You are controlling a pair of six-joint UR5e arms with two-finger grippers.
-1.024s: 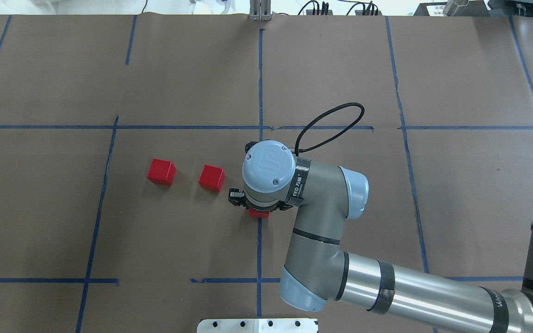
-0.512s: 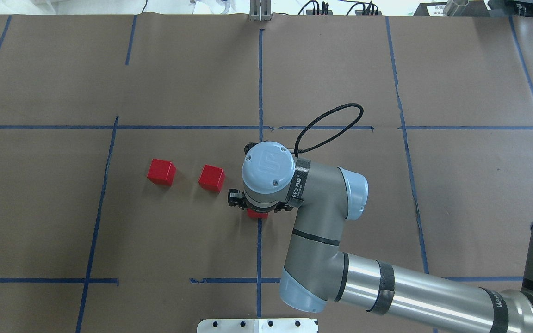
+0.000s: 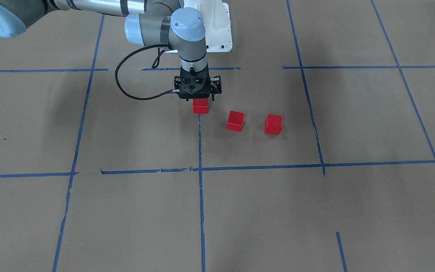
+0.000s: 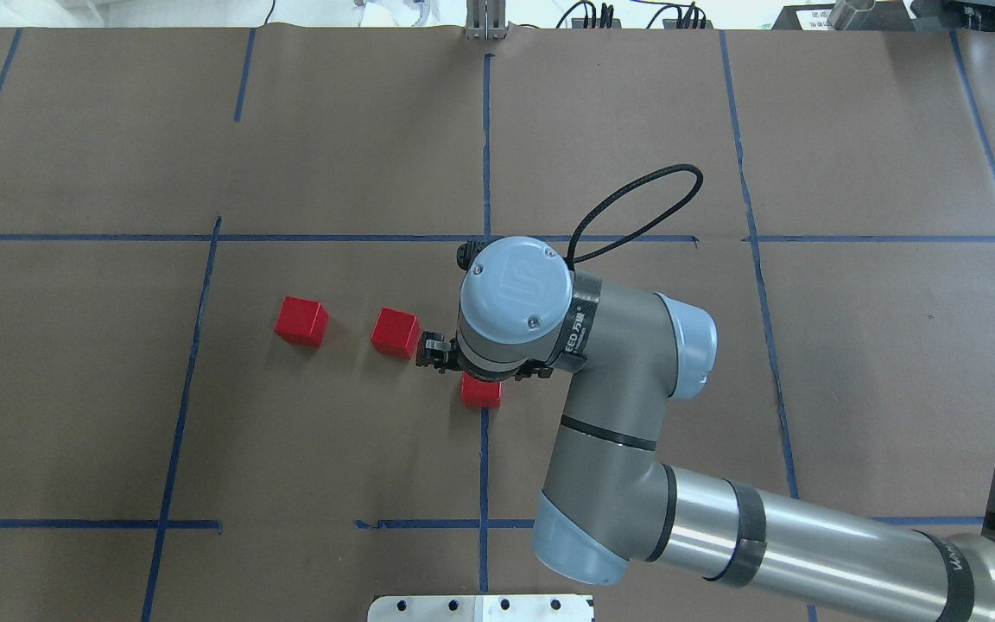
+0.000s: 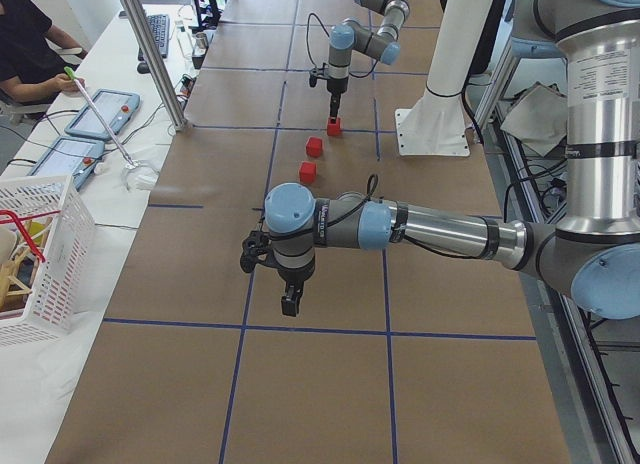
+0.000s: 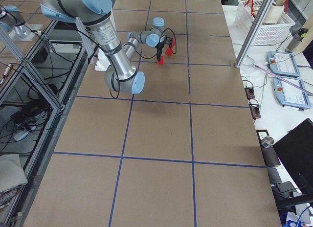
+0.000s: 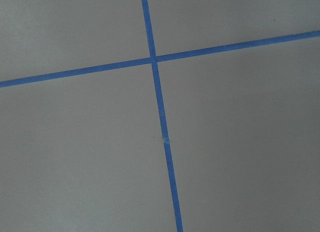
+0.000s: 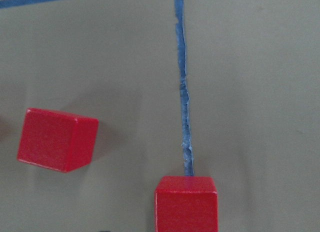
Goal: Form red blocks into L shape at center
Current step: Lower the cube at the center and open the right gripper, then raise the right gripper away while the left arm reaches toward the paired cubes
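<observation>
- Exterior front-facing: right gripper [image 3: 199, 97] points straight down, jaws spread and holding nothing, just above the first red block [image 3: 200, 107].
- That block sits on a blue tape line [image 3: 200, 143]. The second red block [image 3: 235, 121] and third red block [image 3: 273, 124] stand apart, towards the robot's left.
- Right wrist vertical, forearm level.
- Left gripper [image 5: 289, 302] hangs fingers-down, well away from the blocks; jaw state can't be told.

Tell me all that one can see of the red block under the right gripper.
This red block is a small bright red cube with plain matte faces and sharp edges. It rests flat on the brown paper table, on a blue tape line and square to it, apart from the nearest other red block. The right gripper is just above it; the jaws do not touch it.
</observation>
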